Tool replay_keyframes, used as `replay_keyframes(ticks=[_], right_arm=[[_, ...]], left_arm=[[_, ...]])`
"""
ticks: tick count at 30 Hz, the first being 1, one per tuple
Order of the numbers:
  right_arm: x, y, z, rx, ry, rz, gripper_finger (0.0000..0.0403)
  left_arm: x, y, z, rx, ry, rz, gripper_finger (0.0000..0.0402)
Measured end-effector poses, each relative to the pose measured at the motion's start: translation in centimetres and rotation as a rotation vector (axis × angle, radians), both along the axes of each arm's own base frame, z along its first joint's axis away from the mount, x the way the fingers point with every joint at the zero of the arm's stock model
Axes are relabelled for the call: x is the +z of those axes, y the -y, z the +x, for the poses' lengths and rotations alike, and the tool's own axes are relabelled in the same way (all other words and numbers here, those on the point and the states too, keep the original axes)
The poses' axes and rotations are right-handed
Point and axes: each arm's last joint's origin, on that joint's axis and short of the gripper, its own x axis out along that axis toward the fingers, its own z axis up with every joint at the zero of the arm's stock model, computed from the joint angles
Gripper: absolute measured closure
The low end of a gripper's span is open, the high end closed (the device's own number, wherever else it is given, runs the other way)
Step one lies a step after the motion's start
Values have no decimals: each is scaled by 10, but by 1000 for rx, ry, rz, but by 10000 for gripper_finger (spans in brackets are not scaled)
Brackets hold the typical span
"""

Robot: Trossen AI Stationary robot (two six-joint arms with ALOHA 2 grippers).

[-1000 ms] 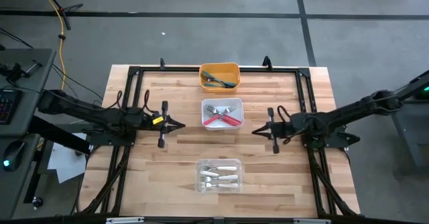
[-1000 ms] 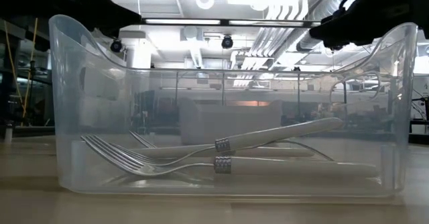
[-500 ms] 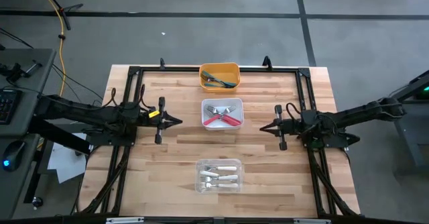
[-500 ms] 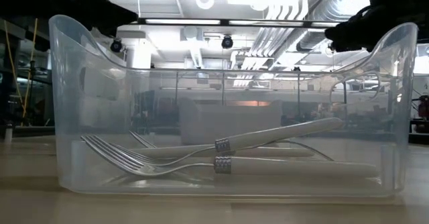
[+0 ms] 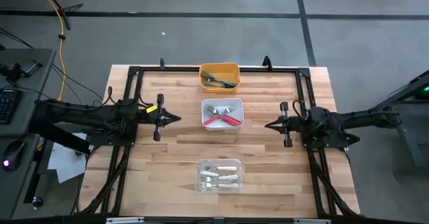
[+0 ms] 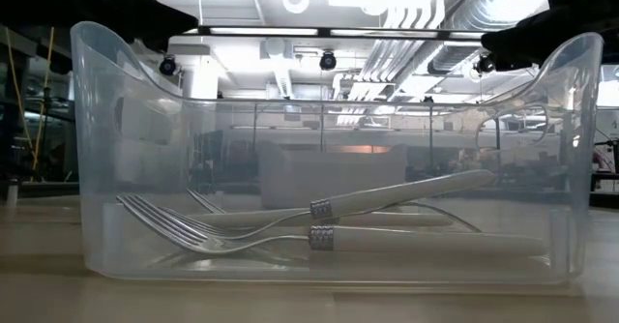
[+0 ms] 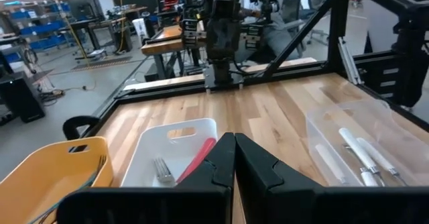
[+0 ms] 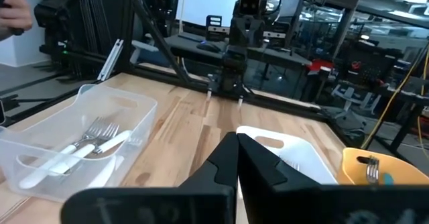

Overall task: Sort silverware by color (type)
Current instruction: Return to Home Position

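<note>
The forks lie in three bins down the table's middle. Teal-handled forks (image 5: 221, 82) lie in the orange bin (image 5: 220, 68) at the far edge. Pink-red forks (image 5: 224, 119) lie in the white bin (image 5: 222, 102) at the centre. White-handled forks (image 5: 220, 174) lie flat in the clear bin (image 5: 218, 187) nearest me, also seen as white-handled forks (image 6: 406, 217) through the clear wall. My left gripper (image 5: 178, 120) is shut and empty, left of the white bin. My right gripper (image 5: 266, 125) is shut and empty, right of that bin.
A black metal frame (image 5: 134, 72) runs round the table's far and side edges. Bare wood lies on both sides of the row of bins. Beyond the table stand workshop benches, and a person's hand (image 8: 10, 9) shows at the edge of the right wrist view.
Both arms have drawn back from the middle: my left gripper toward the table's left edge, my right gripper toward the right edge. Both stay shut. The forks and bins have not moved.
</note>
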Motion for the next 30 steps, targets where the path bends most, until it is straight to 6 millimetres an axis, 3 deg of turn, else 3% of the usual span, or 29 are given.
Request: replay_keyframes(ticks=[14,22,30], right_arm=[[5,8,-11,-94,54,-24,403],[-9,15,-14,-179,58,-22,403],[-5,18,-21,-166,121,-24,403]], left_arm=[[2,-13,-5,13,20,1,401],[-25,-21,-17,46,44,-2,401],[-30,-26,-33,67,119,-9,401]])
